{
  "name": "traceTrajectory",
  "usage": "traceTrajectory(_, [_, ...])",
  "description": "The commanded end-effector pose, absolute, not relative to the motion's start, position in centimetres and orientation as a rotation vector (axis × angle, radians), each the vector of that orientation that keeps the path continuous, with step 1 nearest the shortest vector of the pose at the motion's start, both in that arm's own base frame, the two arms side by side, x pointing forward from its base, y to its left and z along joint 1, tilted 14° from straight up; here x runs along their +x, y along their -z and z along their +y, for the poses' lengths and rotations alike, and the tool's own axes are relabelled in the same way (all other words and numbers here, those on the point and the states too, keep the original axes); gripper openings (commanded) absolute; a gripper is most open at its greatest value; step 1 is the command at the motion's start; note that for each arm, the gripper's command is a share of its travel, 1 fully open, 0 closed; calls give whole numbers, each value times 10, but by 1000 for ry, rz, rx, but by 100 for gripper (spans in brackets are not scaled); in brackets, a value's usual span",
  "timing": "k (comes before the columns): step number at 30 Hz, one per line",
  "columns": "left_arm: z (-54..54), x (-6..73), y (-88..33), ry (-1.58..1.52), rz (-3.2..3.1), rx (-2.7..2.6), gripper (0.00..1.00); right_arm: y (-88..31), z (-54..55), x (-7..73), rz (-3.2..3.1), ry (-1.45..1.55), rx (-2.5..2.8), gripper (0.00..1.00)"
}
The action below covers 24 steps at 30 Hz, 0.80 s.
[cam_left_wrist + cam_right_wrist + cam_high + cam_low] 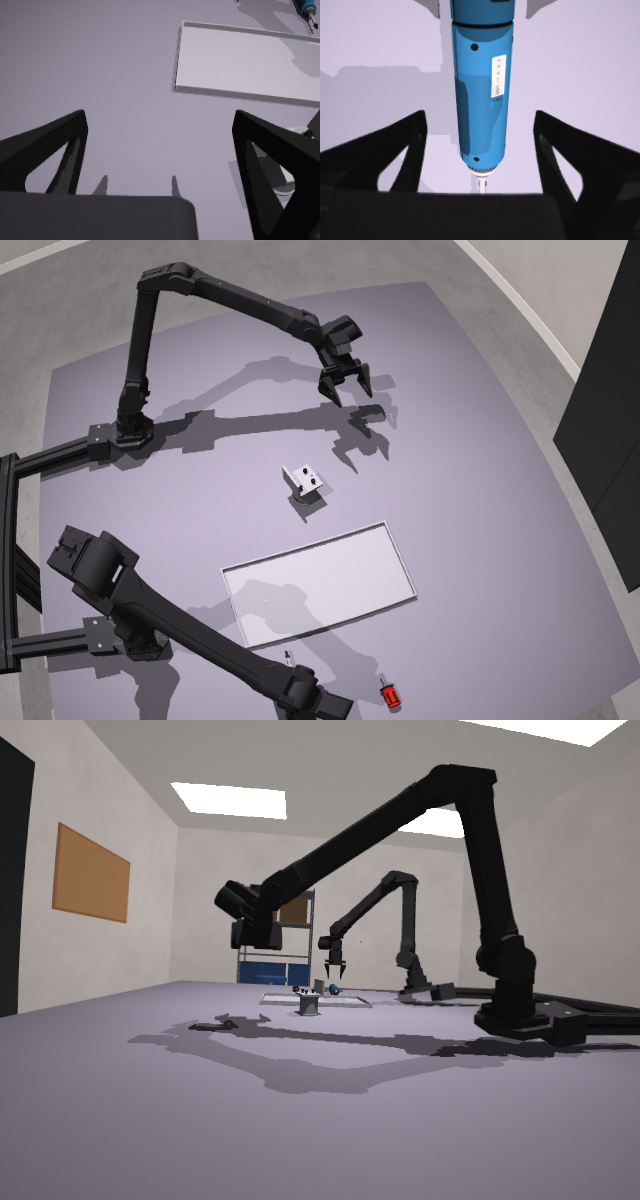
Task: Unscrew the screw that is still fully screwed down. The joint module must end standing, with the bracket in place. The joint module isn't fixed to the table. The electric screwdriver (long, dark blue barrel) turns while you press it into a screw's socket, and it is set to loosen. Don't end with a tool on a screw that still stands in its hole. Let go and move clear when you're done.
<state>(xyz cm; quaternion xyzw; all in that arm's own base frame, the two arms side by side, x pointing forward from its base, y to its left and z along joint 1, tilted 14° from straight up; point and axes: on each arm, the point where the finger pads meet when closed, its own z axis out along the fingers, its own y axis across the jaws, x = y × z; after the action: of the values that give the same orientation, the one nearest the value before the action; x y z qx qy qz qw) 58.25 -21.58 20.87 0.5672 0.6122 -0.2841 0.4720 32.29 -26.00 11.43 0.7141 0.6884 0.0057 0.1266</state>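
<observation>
The joint module (306, 499) (308, 1006) stands upright with the bracket (301, 477) (319, 986) on top. Three black screws show on the bracket in the top view; which is fully down cannot be told. My left gripper (355, 400) (160, 119) is open and empty, high beyond the module on the side away from the tray; its right finger partly hides the module in the left wrist view. My right gripper (334, 977) (480, 119) is open above the blue electric screwdriver (482, 90) (334, 989) (304, 5), whose barrel lies lengthwise below, between the fingers in view.
A shallow white tray (229, 594) (176, 60) (356, 1004) lies between the module and the electric screwdriver. A red-handled screwdriver (390, 696) (295, 988) lies beyond the tray. The right arm hides most of the electric screwdriver in the top view; its bit (287, 654) shows.
</observation>
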Motion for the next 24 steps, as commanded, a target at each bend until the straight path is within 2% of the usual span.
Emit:
traceTrajectory(1, [-208, 623, -226, 676, 1508, 1360, 86, -127, -265, 330, 1987, -22, 2061, 65])
traceTrajectory(6, [-225, 616, -227, 690, 1484, 1389, 86, -127, -265, 330, 1987, -22, 2061, 65])
traceTrajectory(18, [-167, 698, -245, 630, 1555, 1281, 86, -127, -265, 330, 1987, -22, 2061, 65])
traceTrajectory(24, [-176, 700, -247, 638, 1545, 1292, 86, -127, -265, 330, 1987, -22, 2061, 65])
